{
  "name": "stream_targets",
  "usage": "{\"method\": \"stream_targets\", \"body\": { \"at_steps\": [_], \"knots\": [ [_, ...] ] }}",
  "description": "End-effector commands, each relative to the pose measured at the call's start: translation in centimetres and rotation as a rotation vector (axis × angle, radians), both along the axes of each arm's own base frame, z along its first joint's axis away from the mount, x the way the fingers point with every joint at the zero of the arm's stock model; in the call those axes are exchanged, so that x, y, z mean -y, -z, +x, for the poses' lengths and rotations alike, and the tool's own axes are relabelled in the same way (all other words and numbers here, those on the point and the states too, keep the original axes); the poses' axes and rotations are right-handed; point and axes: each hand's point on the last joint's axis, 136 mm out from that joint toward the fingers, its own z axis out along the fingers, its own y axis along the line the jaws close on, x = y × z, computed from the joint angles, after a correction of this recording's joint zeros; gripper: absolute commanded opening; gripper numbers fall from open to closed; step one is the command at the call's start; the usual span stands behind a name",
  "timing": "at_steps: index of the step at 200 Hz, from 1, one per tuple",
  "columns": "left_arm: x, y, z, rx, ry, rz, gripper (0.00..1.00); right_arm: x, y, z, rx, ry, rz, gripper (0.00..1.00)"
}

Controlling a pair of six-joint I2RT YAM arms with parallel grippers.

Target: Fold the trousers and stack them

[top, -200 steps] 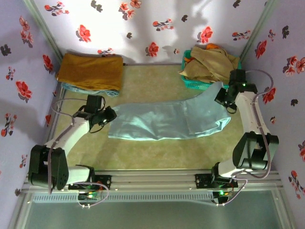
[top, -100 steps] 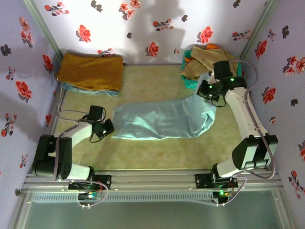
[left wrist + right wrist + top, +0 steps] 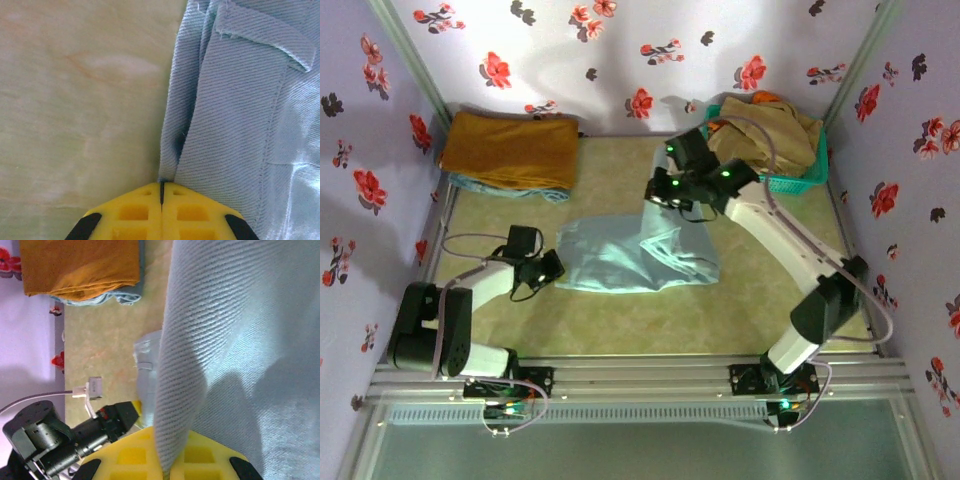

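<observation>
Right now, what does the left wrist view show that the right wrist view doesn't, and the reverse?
Left wrist: the left tool pinching the edge of the trousers, with the stitching seen close up. Right wrist: the right tool gripping a raised fold, with the mustard cloth and the left arm beyond. Both: the blue-grey trousers and the tan table.

White arms [image 3: 775,228], black joints [image 3: 828,312]; grey cables [image 3: 35,399]; yellow grid-cut fingers [image 3: 132,212], black-edged.

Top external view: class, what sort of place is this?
Probably a robot laundry-folding test booth: floral-papered walls enclose a table, a left arm and right arm handle trousers, a basket holds garments.
</observation>
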Motion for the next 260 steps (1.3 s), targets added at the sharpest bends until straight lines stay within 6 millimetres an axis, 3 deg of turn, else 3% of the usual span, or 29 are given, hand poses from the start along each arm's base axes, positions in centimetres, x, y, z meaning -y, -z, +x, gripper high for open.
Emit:
{"method": "stream_targets", "body": {
  "at_steps": [1,27,101,112,126,134,155,164,171,187,205,234,260],
  "knots": [
    [0.3,1.2,-1.5,-0.039,0.028,-0.001,0.0,-4.6,-0.4,0.8,0.024,-0.007,0.047,0.0],
    [0.4,1.6,-1.6,-0.041,0.032,-0.002,0.0,-8.6,2.8,0.0,-0.035,-0.067,-0.004,0.0],
    [0.3,2.0,-2.3,-0.045,0.027,-0.013,0.0,-16.7,11.0,-2.5,-0.153,-0.189,-0.119,0.0],
    [0.2,1.9,-2.4,-0.046,0.02,-0.014,0.0,-17.4,12.0,-2.6,-0.172,-0.191,-0.121,0.19],
    [-0.1,1.6,-2.8,-0.045,-0.005,-0.019,0.0,-18.2,13.1,-3.1,-0.209,-0.2,-0.101,0.29],
    [-0.5,1.3,-3.0,-0.042,-0.032,-0.018,0.01,-18.6,13.1,-3.4,-0.221,-0.211,-0.08,0.39],
    [-1.8,0.1,-4.0,-0.02,-0.091,-0.002,0.03,-19.1,10.9,-3.6,-0.199,-0.221,-0.005,0.42],
    [-2.4,-0.7,-4.3,-0.006,-0.116,0.008,0.13,-19.1,9.3,-3.6,-0.192,-0.227,0.041,0.48],
    [-2.9,-1.4,-4.5,0.005,-0.137,0.012,0.24,-18.7,8.0,-3.6,-0.181,-0.228,0.064,0.52],
    [-3.4,-3.4,-4.7,0.043,-0.16,0.01,0.31,-17.0,5.3,-3.4,-0.12,-0.221,0.082,0.53],
    [-3.3,-6.4,-4.2,0.1,-0.141,0.005,0.35,-12.8,3.4,-2.4,-0.043,-0.17,0.037,0.53],
    [-1.2,-10.0,-1.8,0.154,-0.033,-0.008,0.42,-4.6,4.9,-0.8,-0.031,-0.046,-0.015,0.52],
    [1.0,-9.9,1.9,0.149,0.041,0.01,0.5,1.4,8.0,-0.4,-0.054,0.011,-0.091,0.54]
  ]
}}
